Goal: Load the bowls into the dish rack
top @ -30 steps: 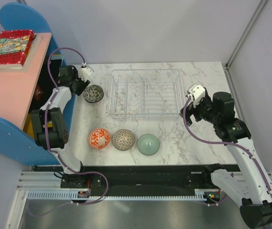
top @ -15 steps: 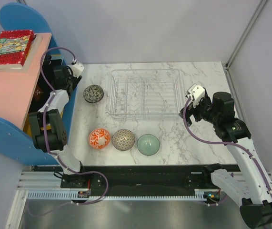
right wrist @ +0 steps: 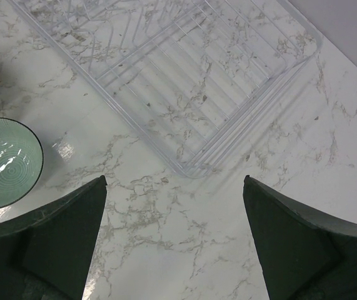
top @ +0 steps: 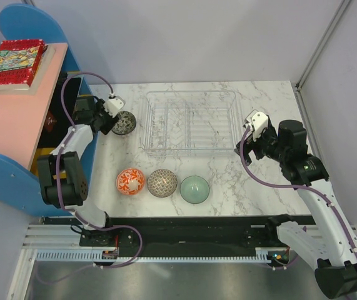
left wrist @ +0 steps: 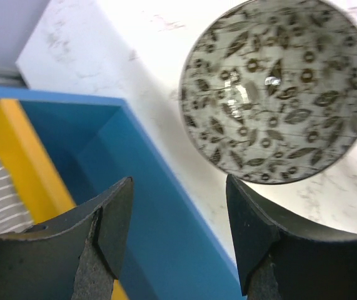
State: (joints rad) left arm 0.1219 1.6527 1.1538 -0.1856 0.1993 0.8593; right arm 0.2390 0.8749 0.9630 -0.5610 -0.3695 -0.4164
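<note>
The left arm [top: 72,134] is reaching forward along the left side, folding sharply at the elbow near its base, its wrist turning inward to the right. The left pincer [left wrist: 178,200] is pointing downward, its dark fingers [left wrist: 112,219] standing partly apart and gripping nothing. The right arm [top: 319,200] is leaning forward and bending leftward. The right pincer [right wrist: 175,206] is hanging wide open, facing down, holding nothing.

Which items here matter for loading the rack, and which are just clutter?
Job: dish rack, leaf-patterned bowl, orange bowl, lattice bowl, mint bowl.
Clutter: book, blue-and-pink shelf unit.
</note>
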